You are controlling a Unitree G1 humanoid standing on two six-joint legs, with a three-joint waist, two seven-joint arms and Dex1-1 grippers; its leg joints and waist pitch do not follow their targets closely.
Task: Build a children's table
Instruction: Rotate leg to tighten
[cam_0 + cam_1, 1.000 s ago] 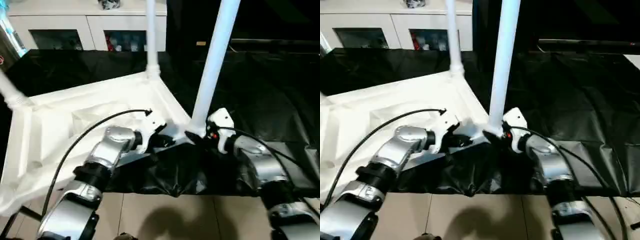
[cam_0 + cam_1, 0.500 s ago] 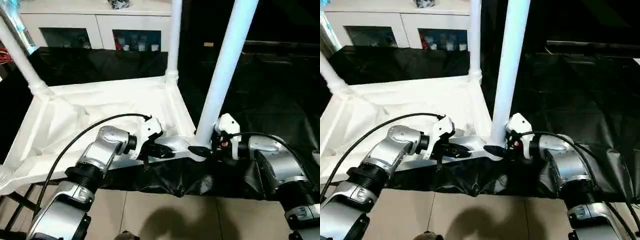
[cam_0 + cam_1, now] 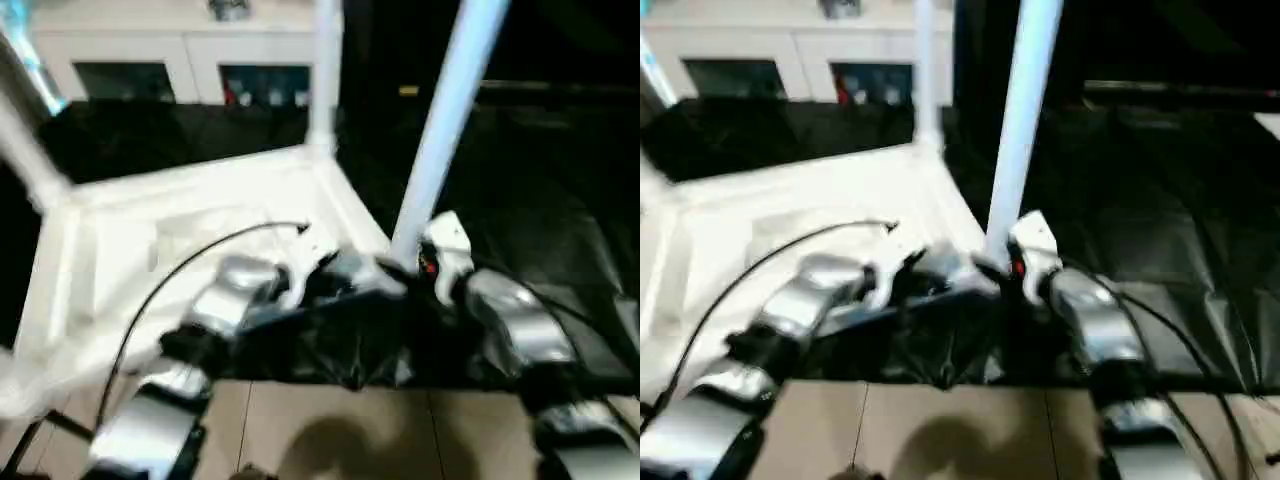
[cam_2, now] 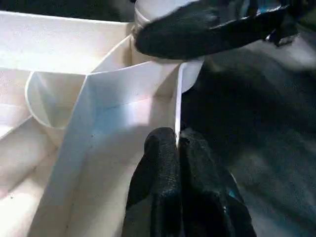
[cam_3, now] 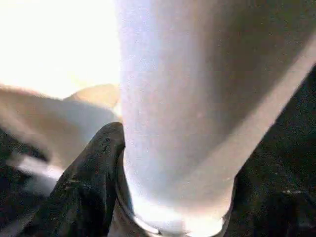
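Observation:
The children's table (image 3: 180,215) lies upside down on a black-covered surface, with its ribbed underside facing up. White legs stand in its corner sockets: one at the near right corner (image 3: 440,130), one at the far corner (image 3: 322,80) and one at the left (image 3: 25,150). My left gripper (image 4: 177,138) is shut on the thin rim wall (image 4: 133,84) beside the near corner socket. My right gripper (image 5: 173,163) is shut on the base of the near leg (image 5: 197,74), with a black finger (image 5: 94,168) pressed against each side. Both grippers meet at that corner (image 3: 375,275).
A white cabinet with glass doors (image 3: 150,50) stands behind the work surface. Black sheeting (image 3: 540,200) covers the surface to the right of the table. The surface's front edge runs just below my forearms, with beige floor tiles (image 3: 320,430) beyond it.
The table has turned on the surface. Both grippers stay at the near right corner, the left on the rim and the right at the leg's base.

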